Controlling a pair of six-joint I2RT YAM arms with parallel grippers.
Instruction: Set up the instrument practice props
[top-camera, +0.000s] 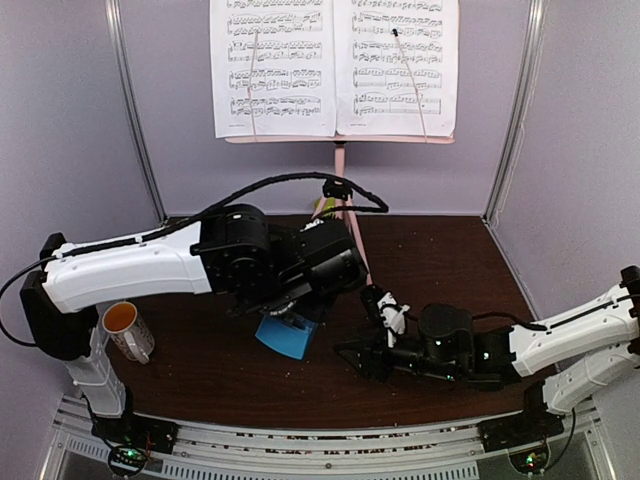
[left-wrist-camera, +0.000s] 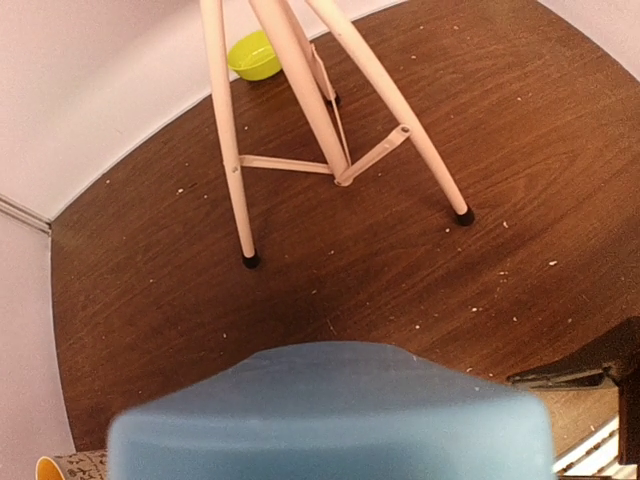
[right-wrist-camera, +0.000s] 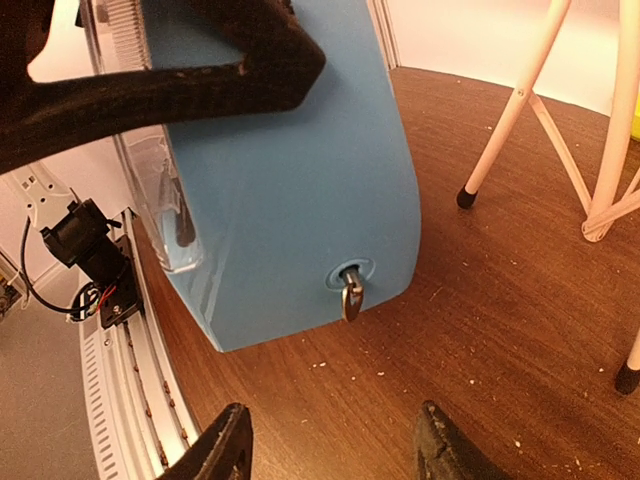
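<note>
Sheet-music pages sit on the far pink music stand. My left gripper clamps the blue metronome, my right gripper gapes empty. Placing it remains, I judge.

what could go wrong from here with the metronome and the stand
The left gripper grips the metronome by its smooth sloped sides, so it may slip. The open right gripper sits close to its winding key and could nudge it. The left arm crowds the music stand; a bump may shed the sheet-music pages.
</note>
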